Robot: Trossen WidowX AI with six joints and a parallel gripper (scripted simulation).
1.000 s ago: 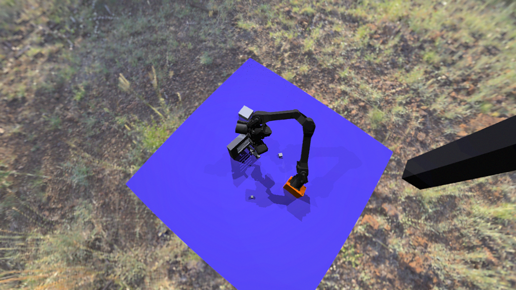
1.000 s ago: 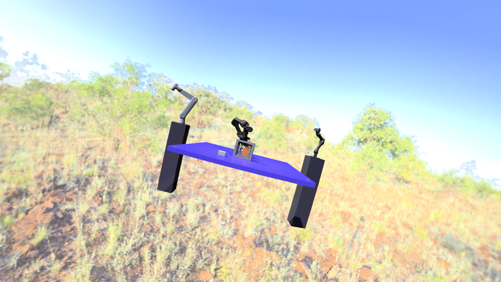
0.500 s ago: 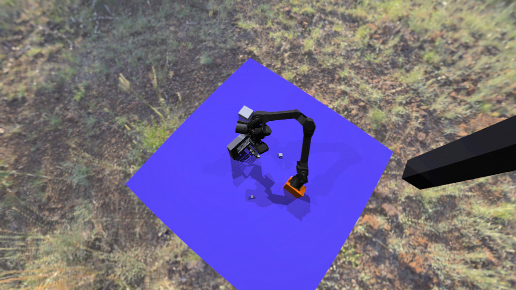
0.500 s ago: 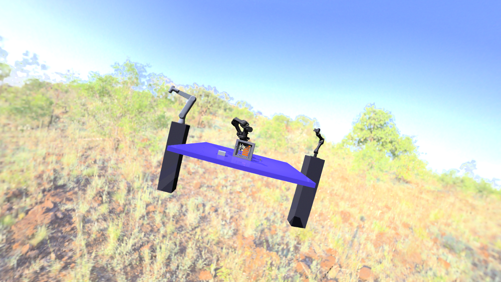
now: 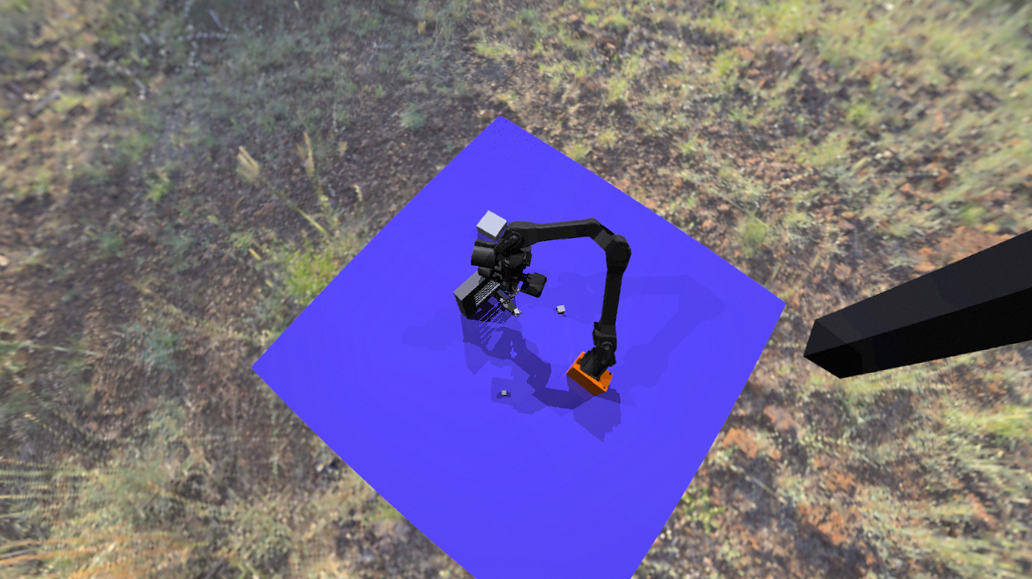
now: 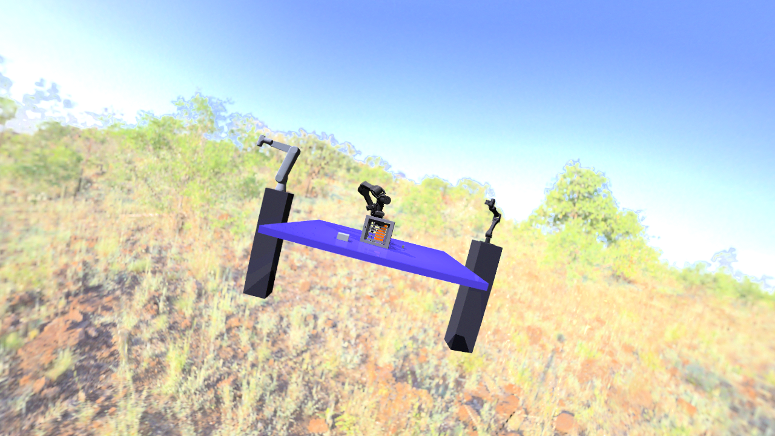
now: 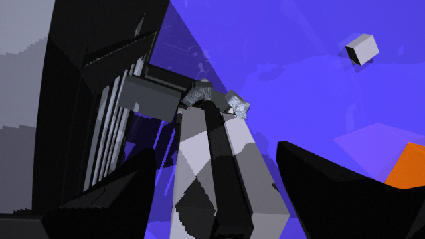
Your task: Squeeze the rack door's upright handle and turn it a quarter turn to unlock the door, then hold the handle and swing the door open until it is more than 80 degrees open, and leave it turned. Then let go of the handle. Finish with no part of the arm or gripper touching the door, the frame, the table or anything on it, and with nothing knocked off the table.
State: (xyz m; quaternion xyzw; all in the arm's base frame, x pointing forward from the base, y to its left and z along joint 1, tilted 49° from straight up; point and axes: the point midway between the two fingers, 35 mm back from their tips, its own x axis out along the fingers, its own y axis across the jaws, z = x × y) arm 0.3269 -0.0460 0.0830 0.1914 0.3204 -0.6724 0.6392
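Note:
The grey rack frame (image 5: 469, 286) (image 6: 392, 234) (image 7: 23, 83) stands upright on the blue table (image 5: 555, 534). Its barred door (image 7: 97, 136) looks shut or nearly shut, though its exact angle is hard to tell. The upright handle (image 7: 194, 153) stands out from the door on a grey bracket (image 7: 149, 96). Its two pale grips are spread apart on either side of a black core. My gripper (image 7: 216, 153) is open, with one black finger on each side of the handle and a visible gap to each grip. The lower ends of the handle are partly hidden.
A pale block (image 5: 491, 223) (image 6: 342, 237) lies beside the rack. A small pale cube (image 5: 560, 308) (image 7: 363, 50) lies beyond the handle, and another small cube (image 5: 504, 394) lies farther off. My arm's orange base (image 5: 582, 375) (image 7: 406, 169) is on the same table. Other arms stand on dark pillars outside it.

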